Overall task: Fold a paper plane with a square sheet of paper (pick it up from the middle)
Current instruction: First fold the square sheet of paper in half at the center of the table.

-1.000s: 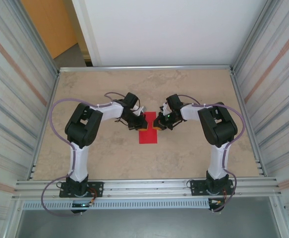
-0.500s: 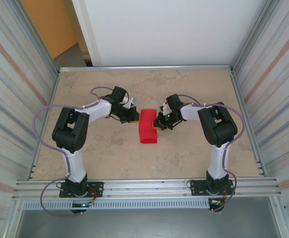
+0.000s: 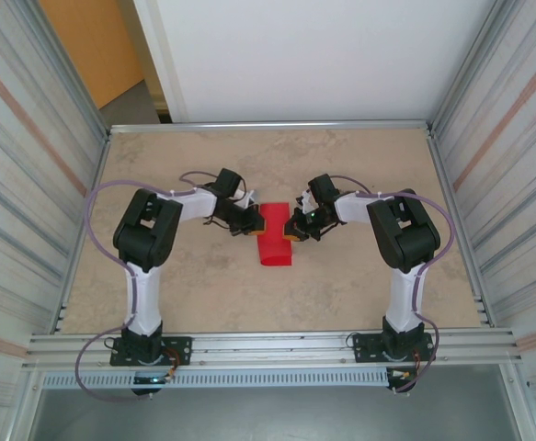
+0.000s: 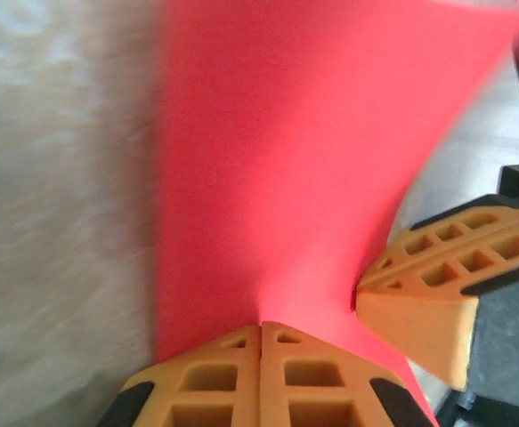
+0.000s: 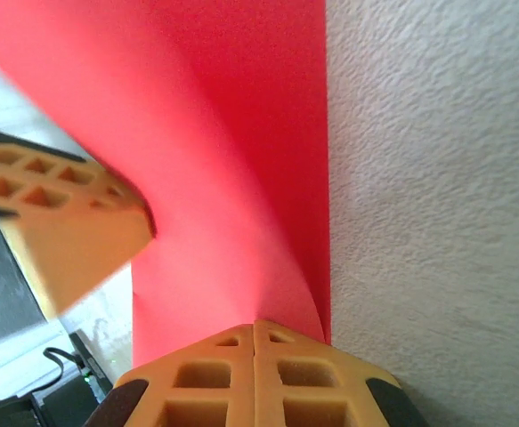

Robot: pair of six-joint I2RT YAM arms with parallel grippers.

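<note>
The square sheet of paper [image 3: 274,241] is bright red and lies mid-table, humped up between the two grippers. My left gripper [image 3: 252,226] is at its left edge and my right gripper [image 3: 292,230] at its right edge. In the left wrist view the orange fingertips of my left gripper [image 4: 261,326] are shut, pressing against the paper [image 4: 286,160], which fans away from them. The right gripper's fingers [image 4: 437,285] show beside the sheet. In the right wrist view my right gripper [image 5: 255,322] is likewise shut on the curved paper [image 5: 232,178], with the left gripper's fingers [image 5: 63,222] at the left.
The beige stone-patterned table [image 3: 359,276] has a metal rail [image 3: 268,347] along its near edge, where both arm bases are bolted. Corrugated panels stand on the left [image 3: 28,184] and right [image 3: 516,184], and a white wall closes the back.
The paper has gone from a flat narrow strip to a humped shape. The left arm swung out to the left, then came back in against the sheet. The right arm stayed put.
</note>
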